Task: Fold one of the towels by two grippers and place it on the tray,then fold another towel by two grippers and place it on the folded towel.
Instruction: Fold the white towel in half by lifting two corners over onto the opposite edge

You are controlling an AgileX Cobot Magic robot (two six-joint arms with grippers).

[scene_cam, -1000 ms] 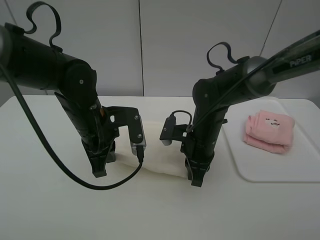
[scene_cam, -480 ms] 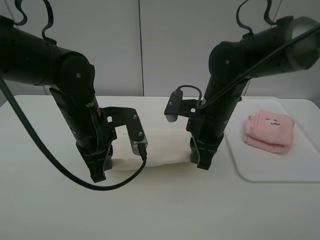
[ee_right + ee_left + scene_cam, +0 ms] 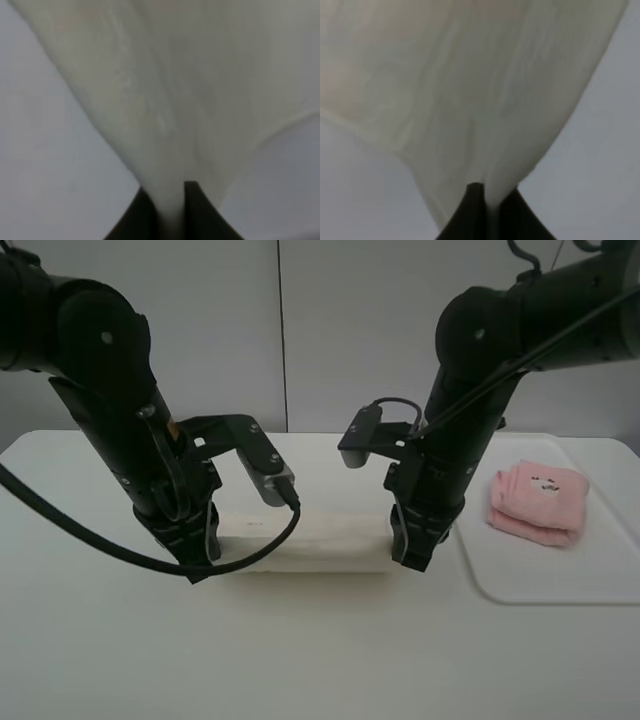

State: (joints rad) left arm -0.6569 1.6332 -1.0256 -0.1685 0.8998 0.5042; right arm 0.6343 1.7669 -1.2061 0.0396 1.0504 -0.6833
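The cream-white towel [image 3: 320, 540] stretches between my two grippers above the table, its near edge lifted. My left gripper [image 3: 198, 565] is shut on the towel's left end, and the wrist view shows the cloth [image 3: 470, 100] pinched between the black fingertips [image 3: 470, 210]. My right gripper [image 3: 410, 555] is shut on the right end, with cloth [image 3: 190, 100] clamped between its fingertips [image 3: 197, 210]. The pink towel [image 3: 537, 502] lies folded in a bundle on the white tray [image 3: 560, 580] at the right.
The white table [image 3: 320, 660] runs bare along the front. The tray's left edge [image 3: 470, 560] lies just right of my right gripper. A grey wall stands behind.
Both arms have risen and drawn the towel's near edge up and toward the back. The right gripper has moved slightly to the right, and the towel now shows as a narrower band.
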